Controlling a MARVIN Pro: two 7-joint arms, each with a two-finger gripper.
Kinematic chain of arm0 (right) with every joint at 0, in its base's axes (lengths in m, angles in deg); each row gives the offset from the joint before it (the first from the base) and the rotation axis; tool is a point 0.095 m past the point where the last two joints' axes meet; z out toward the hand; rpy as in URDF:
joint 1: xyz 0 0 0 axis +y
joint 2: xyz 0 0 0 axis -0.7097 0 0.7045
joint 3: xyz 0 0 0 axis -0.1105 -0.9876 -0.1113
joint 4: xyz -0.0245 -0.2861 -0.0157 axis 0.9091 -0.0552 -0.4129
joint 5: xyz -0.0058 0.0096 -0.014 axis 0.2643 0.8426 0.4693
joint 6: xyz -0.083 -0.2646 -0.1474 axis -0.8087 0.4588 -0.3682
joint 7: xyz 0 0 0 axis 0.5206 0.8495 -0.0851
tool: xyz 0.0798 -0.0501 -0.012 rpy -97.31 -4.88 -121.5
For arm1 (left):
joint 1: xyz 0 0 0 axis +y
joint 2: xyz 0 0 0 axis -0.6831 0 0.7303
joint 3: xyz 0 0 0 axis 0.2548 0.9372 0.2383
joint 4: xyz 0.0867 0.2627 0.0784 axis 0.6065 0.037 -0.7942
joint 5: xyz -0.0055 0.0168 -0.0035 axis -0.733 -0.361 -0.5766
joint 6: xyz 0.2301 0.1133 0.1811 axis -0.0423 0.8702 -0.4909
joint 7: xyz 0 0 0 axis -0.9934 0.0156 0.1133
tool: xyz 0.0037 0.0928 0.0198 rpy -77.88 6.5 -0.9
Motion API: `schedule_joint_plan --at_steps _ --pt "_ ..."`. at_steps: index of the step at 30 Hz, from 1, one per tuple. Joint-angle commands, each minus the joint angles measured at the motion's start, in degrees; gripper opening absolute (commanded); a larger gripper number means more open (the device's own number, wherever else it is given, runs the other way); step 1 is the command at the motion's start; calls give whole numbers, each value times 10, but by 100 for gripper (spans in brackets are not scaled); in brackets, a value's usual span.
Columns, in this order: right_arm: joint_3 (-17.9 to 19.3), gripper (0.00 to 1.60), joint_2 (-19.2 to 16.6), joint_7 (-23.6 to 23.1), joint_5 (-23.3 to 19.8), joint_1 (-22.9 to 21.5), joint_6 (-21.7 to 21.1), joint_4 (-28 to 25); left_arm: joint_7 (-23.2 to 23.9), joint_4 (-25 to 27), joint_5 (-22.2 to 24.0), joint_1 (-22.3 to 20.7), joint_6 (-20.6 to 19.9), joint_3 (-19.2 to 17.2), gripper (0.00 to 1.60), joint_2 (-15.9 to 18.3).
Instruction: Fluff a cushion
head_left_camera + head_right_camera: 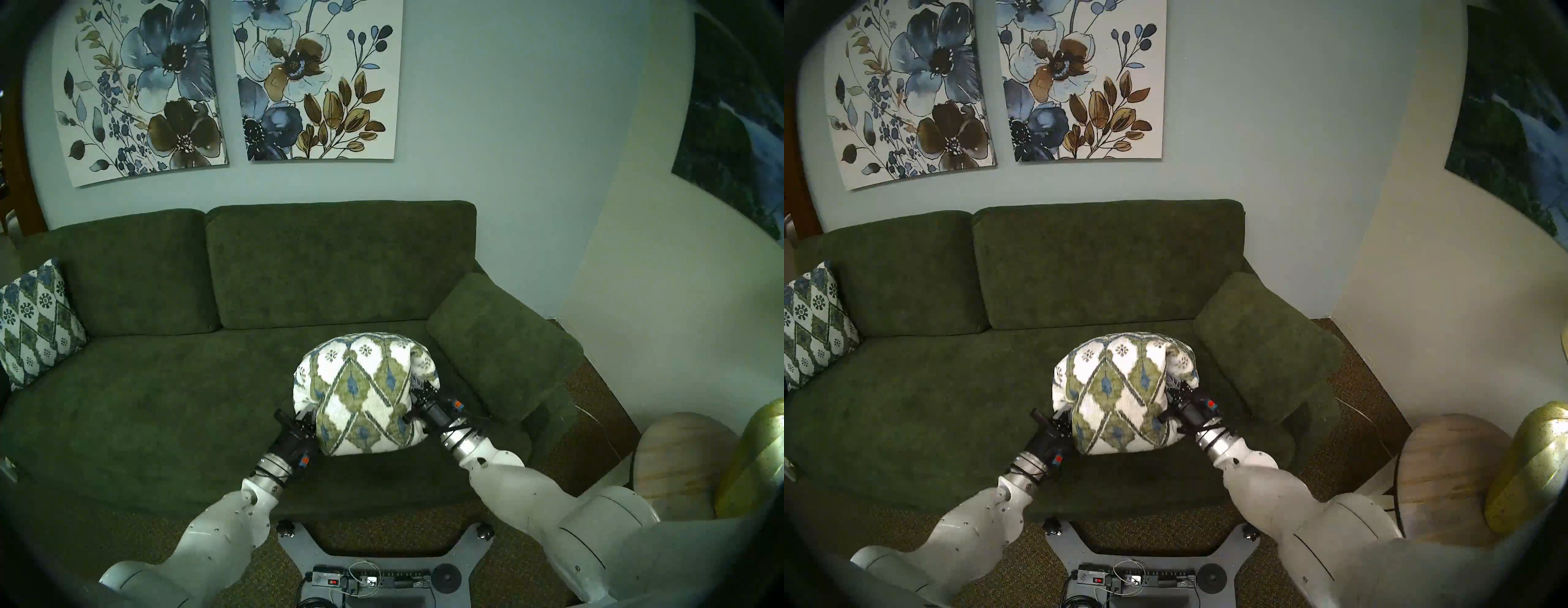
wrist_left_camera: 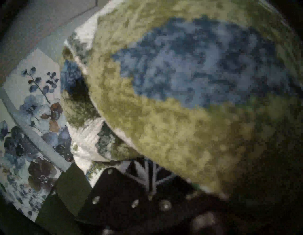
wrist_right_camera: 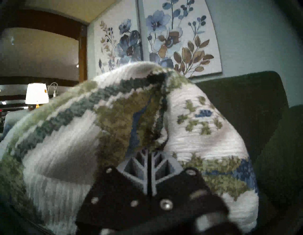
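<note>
The cushion [image 1: 360,392] [image 1: 1119,390], cream with olive-green and blue diamonds, is bunched into a rounded lump over the right half of the green sofa seat [image 1: 169,403]. It is squeezed between my two grippers. My left gripper [image 1: 307,418] [image 2: 148,165] is shut, its tips pushed into the cushion's lower left side. My right gripper [image 1: 418,388] [image 3: 149,151] is shut as well, with its tips buried in a deep fold on the cushion's [image 3: 205,131] right side. No fabric shows between either pair of fingers. The cushion's [image 2: 180,82] underside is hidden.
A second, bluer patterned pillow [image 1: 36,322] leans at the sofa's left end. The padded right armrest [image 1: 505,344] lies close to my right wrist. A round wooden side table [image 1: 683,458] with a yellow object [image 1: 759,458] stands at the right. My base [image 1: 373,564] is against the sofa front.
</note>
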Motion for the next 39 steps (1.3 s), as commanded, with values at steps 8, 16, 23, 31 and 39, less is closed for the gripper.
schedule_joint_plan --at_steps 8,16,23,31,39 --pt "28 0 10 -14 -10 -98 -1 -111 -47 112 -25 -78 2 -21 0 30" --pt "47 0 4 -22 -13 -131 -1 -159 -65 160 -40 -95 -2 -40 0 54" --pt "64 0 -2 -31 -14 -149 -1 -197 -80 200 -55 -104 -3 -51 0 68" --pt "77 0 -3 -37 -11 -156 -1 -244 -96 252 -75 -110 -5 -63 0 85" --pt "79 0 -14 -49 2 -108 -1 -270 -111 275 -118 -76 -24 -64 0 109"
